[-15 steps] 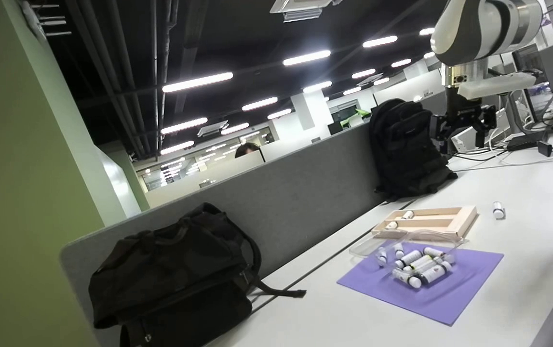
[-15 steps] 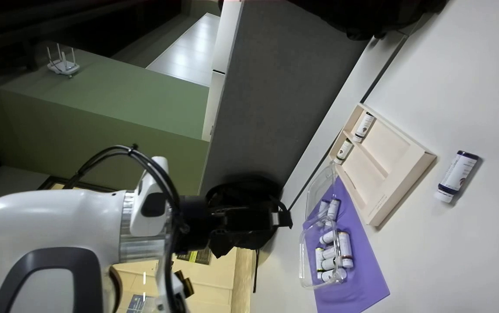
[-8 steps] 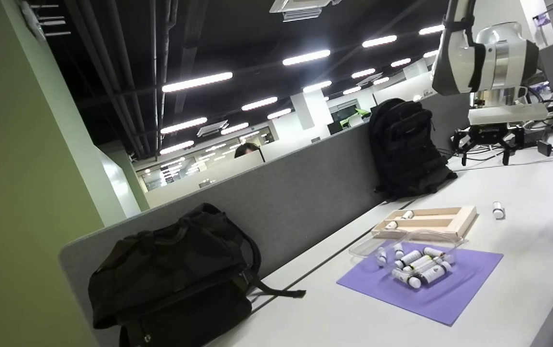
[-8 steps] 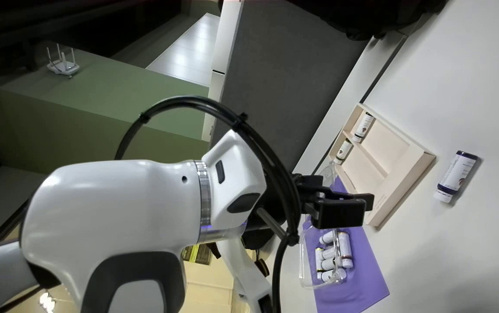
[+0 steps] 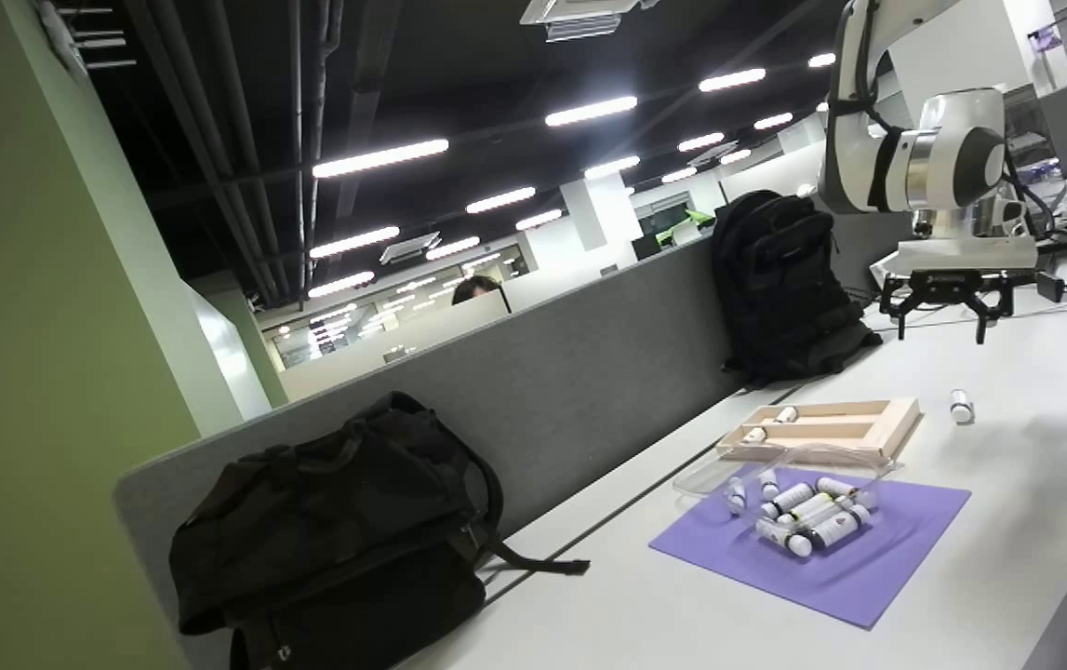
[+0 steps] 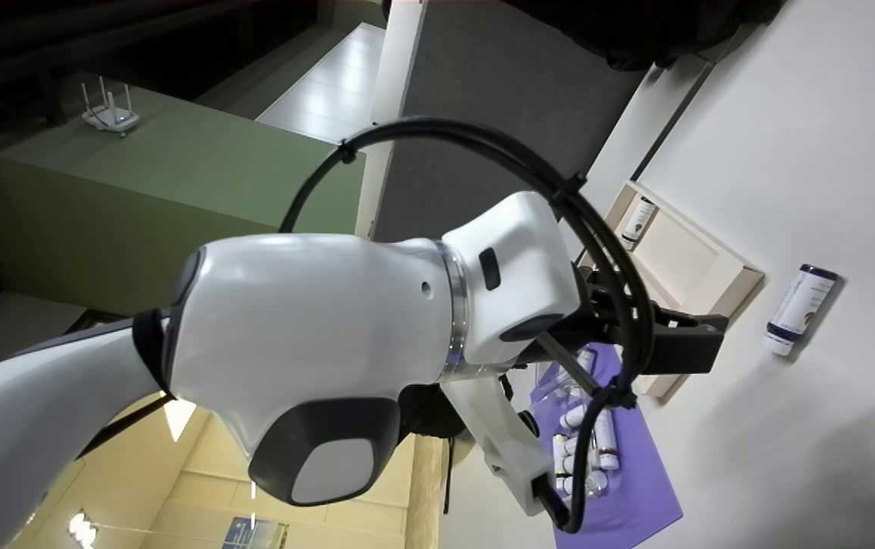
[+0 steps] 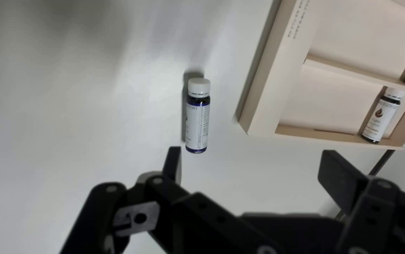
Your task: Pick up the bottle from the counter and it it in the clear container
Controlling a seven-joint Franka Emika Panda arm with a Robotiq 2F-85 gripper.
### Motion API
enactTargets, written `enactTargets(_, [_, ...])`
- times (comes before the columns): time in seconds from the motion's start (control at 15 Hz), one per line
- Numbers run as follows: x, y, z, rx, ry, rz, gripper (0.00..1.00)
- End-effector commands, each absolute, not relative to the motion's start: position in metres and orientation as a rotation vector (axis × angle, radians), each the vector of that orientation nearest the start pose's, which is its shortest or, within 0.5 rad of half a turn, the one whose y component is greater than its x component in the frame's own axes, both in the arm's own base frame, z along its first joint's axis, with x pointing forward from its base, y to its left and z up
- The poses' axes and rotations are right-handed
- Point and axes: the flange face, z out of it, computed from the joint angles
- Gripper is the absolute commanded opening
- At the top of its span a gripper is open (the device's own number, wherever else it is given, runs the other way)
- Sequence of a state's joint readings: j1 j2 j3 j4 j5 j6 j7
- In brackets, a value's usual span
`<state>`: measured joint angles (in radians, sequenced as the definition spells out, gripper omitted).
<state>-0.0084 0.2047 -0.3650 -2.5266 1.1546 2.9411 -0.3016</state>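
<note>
Backpack (image 5: 328,530), black, is positioned at far left in an exterior view, in front of the grey partition (image 5: 589,326). To its right, the clear container (image 5: 721,473) rests mostly over the purple mat (image 5: 900,544) and holds several white-labelled bottles (image 5: 838,528). Next to the mat, the wooden box (image 5: 896,433) sits on the counter (image 5: 589,623); two small bottles (image 7: 380,118) lie inside it, in separate compartments. Beyond the box, a second backpack (image 5: 789,288) stands in front of the partition. Further right, the gripper (image 5: 941,335) is suspended above the counter, fingertips directed downward, its fingers (image 7: 171,164) spread wide apart. Slightly right of the gripper's centre and lower in that view, the bottle (image 5: 961,407) lies on its side on the counter, near the wooden box and apart from the fingers. In the wrist view, left to right: the bottle, white cap toward the top edge; then the box's end wall (image 7: 276,77), marked with printed lettering.
</note>
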Motion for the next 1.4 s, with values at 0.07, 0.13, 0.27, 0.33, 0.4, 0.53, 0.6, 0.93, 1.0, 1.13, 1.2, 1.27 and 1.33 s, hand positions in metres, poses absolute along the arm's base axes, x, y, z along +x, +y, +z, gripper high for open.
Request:
enactTargets(0.07, [0.395, -0.224, 0.215, -2.437, 1.61, -0.449, 1.0])
enactTargets(0.13, [0.396, -0.224, 0.215, -2.437, 1.61, -0.45, 1.0])
enactTargets(0.27, [0.397, -0.233, 0.202, -2.451, 1.666, -0.457, 1.0])
enactTargets(0.33, [0.398, -0.237, 0.197, -2.46, 1.646, -0.442, 1.0])
enactTargets(0.4, [0.396, -0.238, 0.194, -2.464, 1.651, -0.436, 1.0])
enactTargets(0.53, [0.398, -0.243, 0.189, -2.458, 1.637, -0.447, 1.0])
enactTargets(0.6, [0.399, -0.245, 0.185, -2.456, 1.627, -0.446, 1.0])
enactTargets(0.93, [0.404, -0.257, 0.154, -2.455, 1.602, -0.399, 1.0])
enactTargets(1.0, [0.405, -0.26, 0.145, -2.452, 1.608, -0.384, 1.0])
enactTargets(1.13, [0.408, -0.264, 0.132, -2.451, 1.61, -0.358, 1.0])
enactTargets(1.2, [0.409, -0.265, 0.126, -2.45, 1.608, -0.347, 1.0])
enactTargets(1.27, [0.411, -0.266, 0.12, -2.455, 1.607, -0.335, 1.0])
enactTargets(1.33, [0.412, -0.266, 0.114, -2.46, 1.608, -0.32, 1.0])
